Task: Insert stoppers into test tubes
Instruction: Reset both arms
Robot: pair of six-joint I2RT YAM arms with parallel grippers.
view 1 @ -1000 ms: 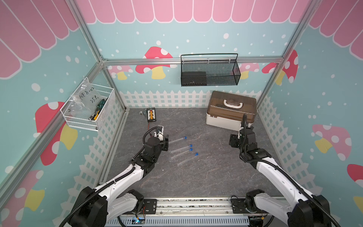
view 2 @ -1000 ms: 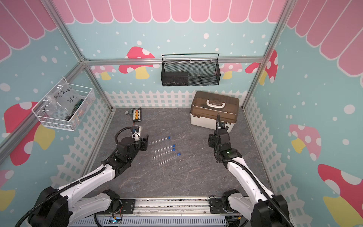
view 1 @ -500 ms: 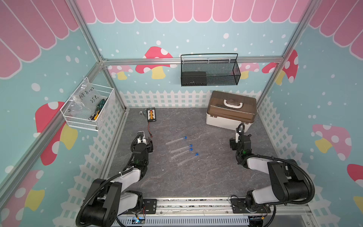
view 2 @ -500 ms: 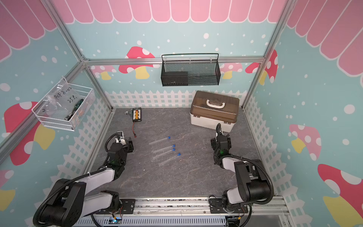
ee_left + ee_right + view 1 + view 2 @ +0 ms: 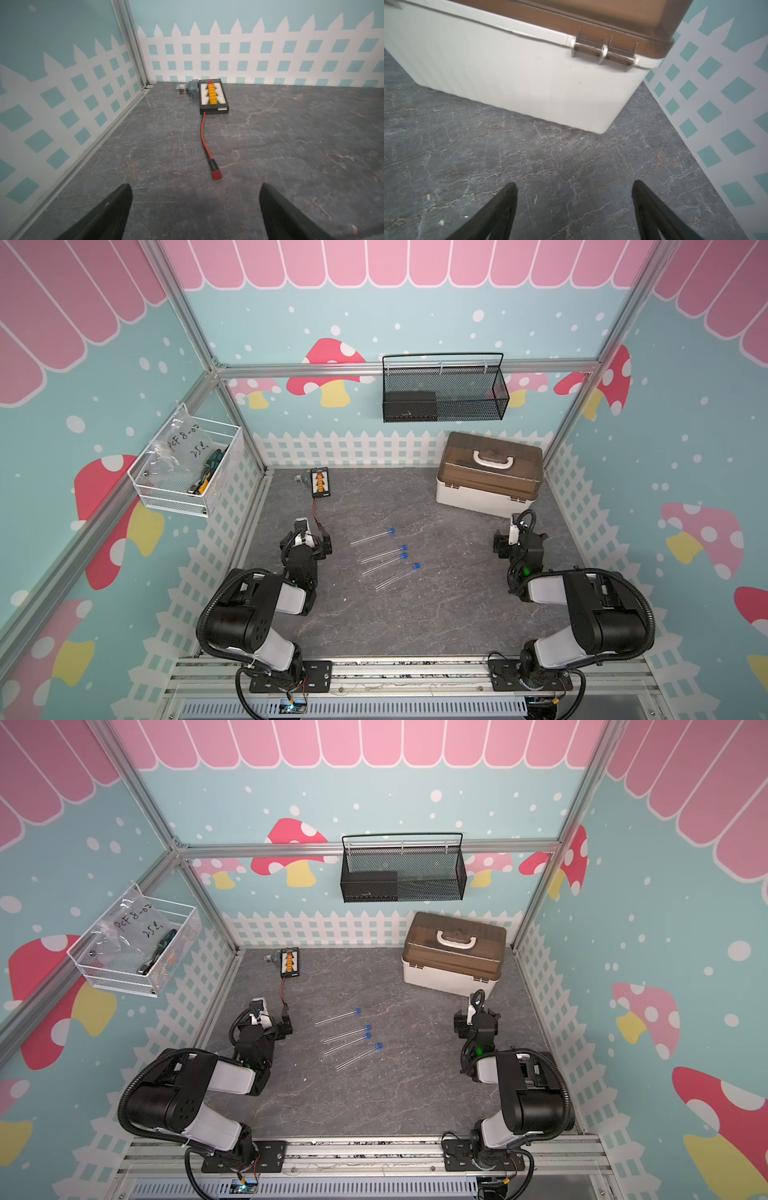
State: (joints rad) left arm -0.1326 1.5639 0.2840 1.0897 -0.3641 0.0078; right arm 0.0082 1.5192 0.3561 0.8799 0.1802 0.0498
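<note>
Several clear test tubes point(image 5: 372, 537) point(image 5: 336, 1017) lie side by side, slanted, in the middle of the grey table in both top views. A blue stopper point(image 5: 392, 531) point(image 5: 358, 1011) sits at the right end of each tube. My left gripper point(image 5: 306, 541) point(image 5: 262, 1028) point(image 5: 195, 187) rests low, left of the tubes and apart from them, open with only bare table between its fingers. My right gripper point(image 5: 519, 543) point(image 5: 476, 1025) point(image 5: 574, 184) stands far right of the tubes, open and empty. Neither wrist view shows a tube or a stopper.
A white box with a brown lid point(image 5: 488, 472) point(image 5: 529, 72) stands just beyond the right gripper. A black connector board point(image 5: 320, 482) point(image 5: 214, 97) trails a red lead with a red plug point(image 5: 217, 176) in front of the left gripper. Wire baskets hang on the back and left walls.
Both arms have pulled back from the middle to the sides and folded low. Both grippers have opened wider. The tubes have not moved.
</note>
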